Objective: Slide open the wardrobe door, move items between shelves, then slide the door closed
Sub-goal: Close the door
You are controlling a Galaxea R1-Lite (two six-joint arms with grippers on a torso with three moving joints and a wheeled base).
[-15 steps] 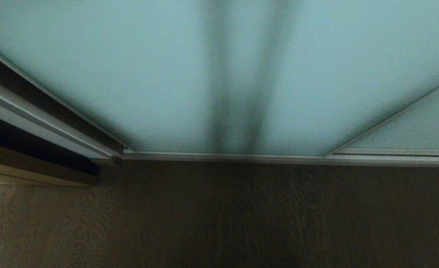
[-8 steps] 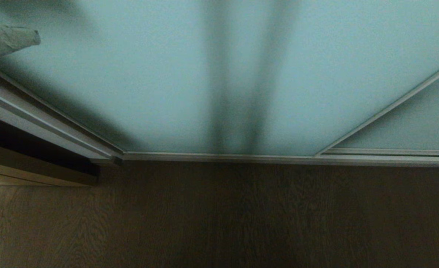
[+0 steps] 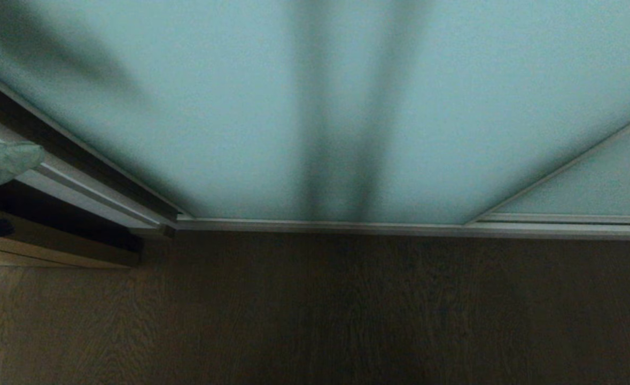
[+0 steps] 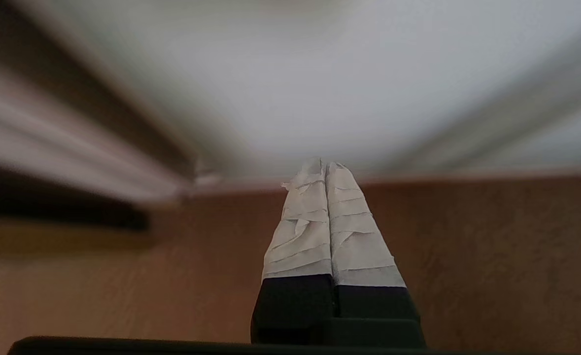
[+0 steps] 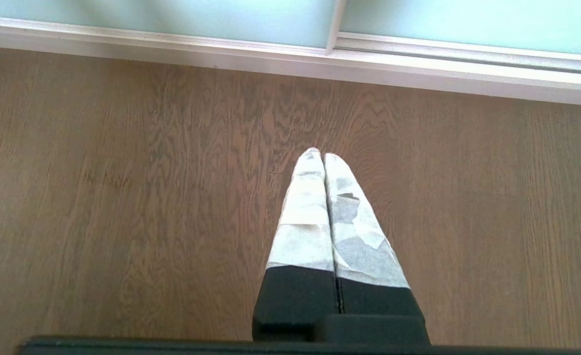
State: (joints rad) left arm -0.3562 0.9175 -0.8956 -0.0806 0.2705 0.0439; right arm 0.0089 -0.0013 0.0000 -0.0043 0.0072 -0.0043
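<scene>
The head view is dim, with two soft dark bands of shadow running down the sliding wardrobe door (image 3: 453, 107). The left wrist view is streaked with motion blur; the right wrist view is bright and sharp.

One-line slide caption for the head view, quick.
Left tool, shut, at the left edge beside the frosted sliding wardrobe door, above the wood floor.

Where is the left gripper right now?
The left gripper shows at the head view's far left edge, fingers shut, beside the sliding wardrobe door frame, above the floor.
</scene>
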